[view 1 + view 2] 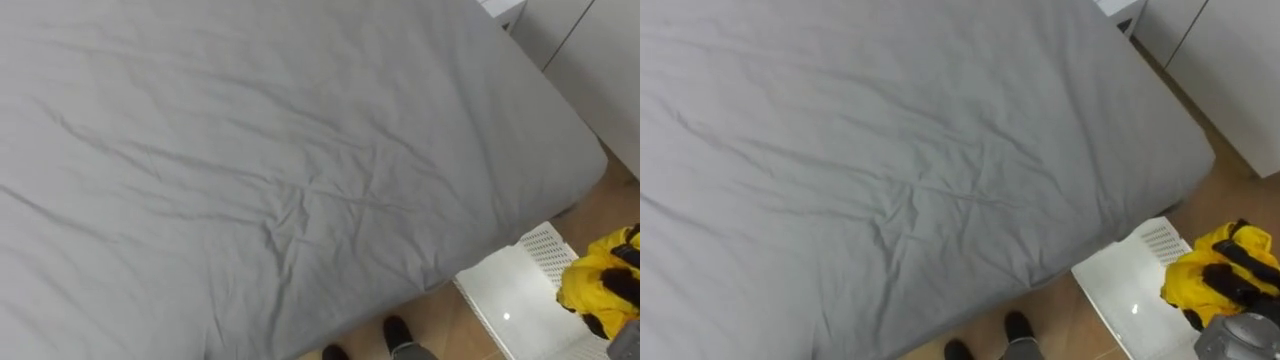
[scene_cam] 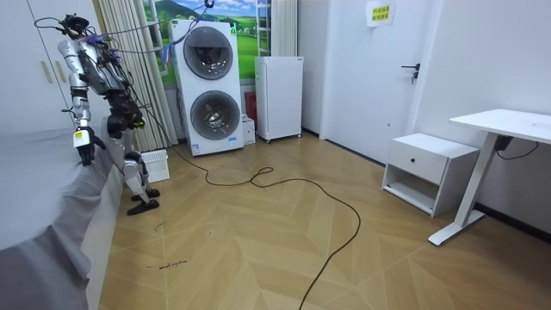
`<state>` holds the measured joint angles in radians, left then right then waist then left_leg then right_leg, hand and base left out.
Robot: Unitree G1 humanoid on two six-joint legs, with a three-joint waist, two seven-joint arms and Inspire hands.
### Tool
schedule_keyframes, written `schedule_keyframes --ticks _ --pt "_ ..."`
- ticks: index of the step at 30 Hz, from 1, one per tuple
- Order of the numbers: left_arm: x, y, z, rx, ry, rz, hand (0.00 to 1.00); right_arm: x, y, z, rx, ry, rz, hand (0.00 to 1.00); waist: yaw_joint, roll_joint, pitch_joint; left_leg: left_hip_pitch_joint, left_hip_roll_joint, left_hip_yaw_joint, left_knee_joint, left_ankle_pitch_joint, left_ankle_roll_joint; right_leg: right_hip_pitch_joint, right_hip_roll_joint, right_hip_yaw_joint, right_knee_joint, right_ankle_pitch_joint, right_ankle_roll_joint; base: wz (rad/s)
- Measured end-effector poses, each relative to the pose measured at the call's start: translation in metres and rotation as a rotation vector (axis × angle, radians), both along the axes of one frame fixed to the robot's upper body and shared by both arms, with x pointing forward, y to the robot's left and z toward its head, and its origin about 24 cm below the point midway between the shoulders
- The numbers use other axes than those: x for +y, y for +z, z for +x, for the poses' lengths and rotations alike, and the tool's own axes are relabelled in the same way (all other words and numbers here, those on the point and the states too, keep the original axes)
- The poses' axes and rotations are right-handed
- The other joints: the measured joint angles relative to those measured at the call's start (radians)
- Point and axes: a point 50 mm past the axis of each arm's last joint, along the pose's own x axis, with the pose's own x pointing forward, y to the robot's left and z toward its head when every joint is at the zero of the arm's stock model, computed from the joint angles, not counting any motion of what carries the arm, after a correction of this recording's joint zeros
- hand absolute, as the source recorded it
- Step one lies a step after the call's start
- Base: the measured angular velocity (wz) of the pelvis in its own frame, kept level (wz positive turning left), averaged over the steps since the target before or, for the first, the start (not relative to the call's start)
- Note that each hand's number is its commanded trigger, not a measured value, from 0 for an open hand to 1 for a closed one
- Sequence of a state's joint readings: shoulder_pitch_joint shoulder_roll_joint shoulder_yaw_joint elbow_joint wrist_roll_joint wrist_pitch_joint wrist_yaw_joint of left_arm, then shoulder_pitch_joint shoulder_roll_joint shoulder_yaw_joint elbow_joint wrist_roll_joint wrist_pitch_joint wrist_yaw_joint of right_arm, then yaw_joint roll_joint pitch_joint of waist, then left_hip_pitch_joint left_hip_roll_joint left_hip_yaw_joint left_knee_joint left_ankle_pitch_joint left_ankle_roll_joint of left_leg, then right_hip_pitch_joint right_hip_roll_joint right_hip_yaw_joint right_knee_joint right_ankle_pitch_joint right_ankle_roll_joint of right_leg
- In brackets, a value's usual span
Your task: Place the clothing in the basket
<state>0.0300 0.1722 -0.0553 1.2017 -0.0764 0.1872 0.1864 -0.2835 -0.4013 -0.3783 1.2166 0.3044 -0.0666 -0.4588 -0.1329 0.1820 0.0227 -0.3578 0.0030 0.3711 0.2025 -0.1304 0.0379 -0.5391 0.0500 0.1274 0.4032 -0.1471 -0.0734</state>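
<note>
My right hand (image 1: 1232, 284) is at the lower right of the eye views, its dark fingers curled round a crumpled yellow garment (image 1: 1196, 280). The garment hangs over the right part of a white plastic basket with a perforated wall (image 1: 1121, 286), which sits on the wooden floor just beside the bed. I stand against the bed's edge, its wrinkled grey sheet (image 1: 890, 150) spread before me. My left hand (image 2: 86, 148) hangs by the mattress; I cannot tell how its fingers sit.
</note>
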Motion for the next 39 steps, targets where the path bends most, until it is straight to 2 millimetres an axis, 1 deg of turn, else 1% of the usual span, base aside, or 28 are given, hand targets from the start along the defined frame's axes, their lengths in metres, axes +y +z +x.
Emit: schedule_keyframes --ticks 5,11,14,17,22,39 --pt "0.0 0.0 0.0 0.002 -0.015 0.002 0.0 -0.004 -0.002 -0.007 0.021 -0.025 0.005 0.0 -0.004 -0.001 0.0003 0.002 0.0 0.001 0.0 0.0 0.0 -0.002 -0.003 0.0 0.011 -0.008 0.002 0.03" --pt "0.0 0.0 0.001 0.002 -0.028 0.005 0.0 -0.012 0.003 -0.01 0.008 -0.063 -0.005 0.0 -0.01 -0.003 0.0016 0.002 -0.003 0.001 0.001 0.0 0.0 -0.002 -0.008 0.0 0.017 -0.014 0.007 0.02" --pt "0.001 0.001 0.002 0.0 -0.028 0.009 0.0 -0.012 0.003 -0.01 0.004 -0.067 -0.002 0.0 -0.013 -0.006 0.0039 0.002 -0.005 0.001 0.002 0.0 0.0 -0.002 -0.011 0.0 0.021 -0.018 0.009 0.02" --pt "0.002 0.001 0.002 -0.001 -0.028 0.015 0.0 -0.012 0.004 -0.009 -0.003 -0.074 0.003 0.0 -0.022 -0.009 0.0066 0.002 -0.014 0.002 0.003 0.0 0.0 -0.004 -0.015 0.0 0.032 -0.026 0.012 0.07" --pt "0.007 0.003 0.002 -0.001 -0.048 0.033 0.0 -0.013 0.005 -0.009 -0.007 -0.085 -0.007 0.0 -0.025 -0.018 0.0124 0.002 -0.014 0.002 0.003 0.0 0.0 -0.004 -0.017 0.001 0.031 -0.027 0.014 0.0" --pt "0.009 0.003 0.003 -0.015 -0.043 0.035 0.0 -0.012 0.007 -0.005 -0.017 -0.063 -0.029 0.0 -0.024 -0.017 0.0109 0.003 -0.014 0.001 0.013 0.0 0.0 0.002 -0.018 -0.006 0.031 -0.022 0.01 0.0"
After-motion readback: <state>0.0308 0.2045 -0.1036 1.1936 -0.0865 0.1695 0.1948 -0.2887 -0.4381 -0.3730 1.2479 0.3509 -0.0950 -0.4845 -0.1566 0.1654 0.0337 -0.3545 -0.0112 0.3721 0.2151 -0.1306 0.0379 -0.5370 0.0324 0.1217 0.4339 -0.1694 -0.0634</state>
